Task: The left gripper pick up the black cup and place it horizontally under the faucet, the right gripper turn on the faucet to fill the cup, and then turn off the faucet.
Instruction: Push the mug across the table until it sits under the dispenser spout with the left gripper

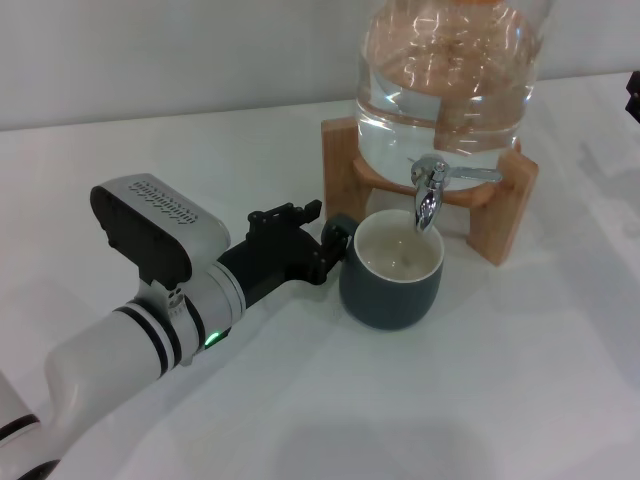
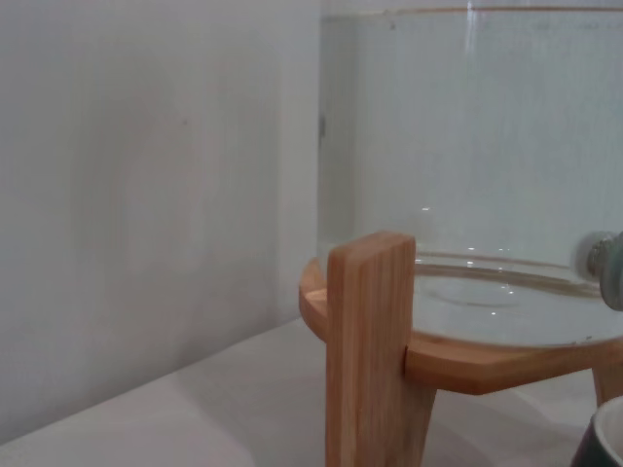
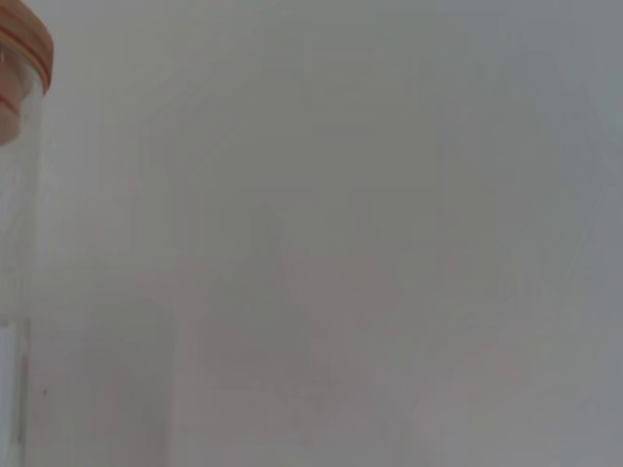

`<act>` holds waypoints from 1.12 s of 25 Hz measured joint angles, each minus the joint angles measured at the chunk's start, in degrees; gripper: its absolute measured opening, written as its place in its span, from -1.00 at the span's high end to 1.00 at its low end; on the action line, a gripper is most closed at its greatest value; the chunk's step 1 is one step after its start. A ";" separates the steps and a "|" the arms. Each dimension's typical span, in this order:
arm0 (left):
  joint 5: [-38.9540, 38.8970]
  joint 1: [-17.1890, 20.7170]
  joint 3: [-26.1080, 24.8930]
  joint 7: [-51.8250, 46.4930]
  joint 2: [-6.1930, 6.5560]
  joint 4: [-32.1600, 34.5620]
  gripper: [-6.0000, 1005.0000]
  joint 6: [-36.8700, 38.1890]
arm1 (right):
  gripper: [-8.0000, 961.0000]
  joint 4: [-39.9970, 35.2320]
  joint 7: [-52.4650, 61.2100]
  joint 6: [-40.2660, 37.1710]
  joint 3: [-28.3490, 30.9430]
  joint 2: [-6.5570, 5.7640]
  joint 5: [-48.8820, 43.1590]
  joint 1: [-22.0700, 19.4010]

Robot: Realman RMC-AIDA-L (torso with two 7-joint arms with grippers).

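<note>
- Black cup (image 1: 390, 272): upright on the table (image 1: 300, 400), beneath the faucet (image 1: 430, 190) nozzle.
- Left gripper (image 1: 322, 245): opening at the cup's handle.
- Right gripper (image 1: 634, 92): at the frame edge, finger state indiscernible.

Clear glass jar (image 1: 445, 75) of water on a wooden stand (image 1: 500, 215), white table (image 1: 480, 400), pale wall (image 1: 150, 50)

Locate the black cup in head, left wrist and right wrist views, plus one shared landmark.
Head view: the black cup stands on the table right of centre, its mouth under the faucet, the left gripper at its handle.
Left wrist view: only a sliver of rim in the lower right corner.
Right wrist view: not in it.
Shared landmark: the glass jar.
</note>
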 joint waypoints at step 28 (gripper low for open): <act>-0.11 0.39 0.24 -0.03 0.09 0.75 0.12 0.01 | -0.74 0.03 0.00 0.17 0.00 0.00 0.00 0.00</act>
